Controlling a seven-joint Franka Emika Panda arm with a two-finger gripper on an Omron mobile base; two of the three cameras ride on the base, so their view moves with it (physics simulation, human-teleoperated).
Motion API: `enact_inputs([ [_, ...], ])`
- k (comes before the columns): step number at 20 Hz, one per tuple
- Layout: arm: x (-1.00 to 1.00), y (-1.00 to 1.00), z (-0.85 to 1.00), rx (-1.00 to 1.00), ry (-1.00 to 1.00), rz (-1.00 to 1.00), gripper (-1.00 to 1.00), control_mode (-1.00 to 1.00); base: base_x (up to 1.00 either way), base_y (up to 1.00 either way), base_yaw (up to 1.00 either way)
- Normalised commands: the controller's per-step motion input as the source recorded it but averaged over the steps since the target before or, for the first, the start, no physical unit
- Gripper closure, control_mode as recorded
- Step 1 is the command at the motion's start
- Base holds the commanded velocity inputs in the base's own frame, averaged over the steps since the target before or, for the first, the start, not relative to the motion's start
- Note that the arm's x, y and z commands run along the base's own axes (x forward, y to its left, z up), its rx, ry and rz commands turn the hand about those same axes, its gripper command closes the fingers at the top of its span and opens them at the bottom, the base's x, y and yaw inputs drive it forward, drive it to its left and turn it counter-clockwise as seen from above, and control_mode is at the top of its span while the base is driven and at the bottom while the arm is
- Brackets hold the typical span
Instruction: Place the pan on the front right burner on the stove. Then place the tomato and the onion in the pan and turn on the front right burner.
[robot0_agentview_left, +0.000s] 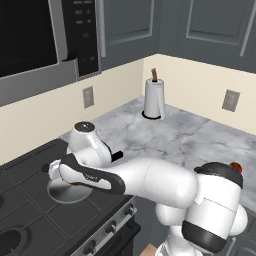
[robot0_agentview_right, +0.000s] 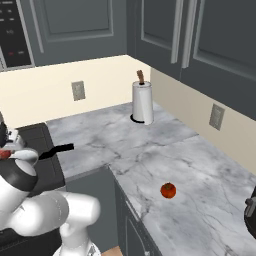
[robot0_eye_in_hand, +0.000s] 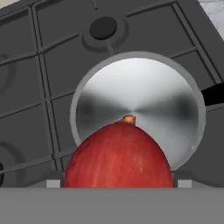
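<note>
my pincer (robot0_eye_in_hand: 118, 186) was clamped on the onion (robot0_eye_in_hand: 119, 156), a red one with its small tan tip pointing away from me, and the bulb bulged wide, with the finger tips showing on either side of it. straight beyond the onion lay the pan (robot0_eye_in_hand: 139, 107), its shiny silver floor open under my hold, nothing in it yet. the pan sat on the stove (robot0_eye_in_hand: 52, 70), on the black grates, and its black handle (robot0_eye_in_hand: 213, 94) stuck off to the right of the pincer in the hand view. further ahead of the pincer, past the pan's rim, a round black burner cap (robot0_eye_in_hand: 103, 27) showed between the grate bars.

from the left base view my arm was bent low over the stove (robot0_agentview_left: 30, 210), and the pan (robot0_agentview_left: 67, 192) peeked out just beneath my wrist. well off from the pincer, out on the marble bench (robot0_agentview_right: 150, 150), the tomato (robot0_agentview_right: 168, 190) waited by itself, near the front edge. a paper towel roll (robot0_agentview_right: 142, 102) stood upright far back by the wall, farther off than the tomato.
</note>
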Motion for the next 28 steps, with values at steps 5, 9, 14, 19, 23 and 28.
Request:
enact_inputs([
  [5,0.22,0.18,-0.13,-0.01,-0.04,0.00,1.00,-1.00,0.00,0.00,0.00],
  [9,0.19,0.10,-0.18,0.00,0.00,0.00,1.00,-1.00,0.00,0.00,0.00],
  [14,0.08,0.08,-0.17,-0.04,0.00,0.00,1.00,-1.00,0.00,0.00,0.00],
  [19,0.08,0.06,-0.14,-0.07,0.00,0.00,1.00,-1.00,0.00,0.00,0.00],
  [23,0.09,0.01,-0.16,-0.06,0.00,0.00,1.00,-1.00,0.00,0.00,0.00],
  [28,0.09,0.00,-0.21,-0.05,0.00,0.00,1.00,-1.00,0.00,0.00,0.00],
])
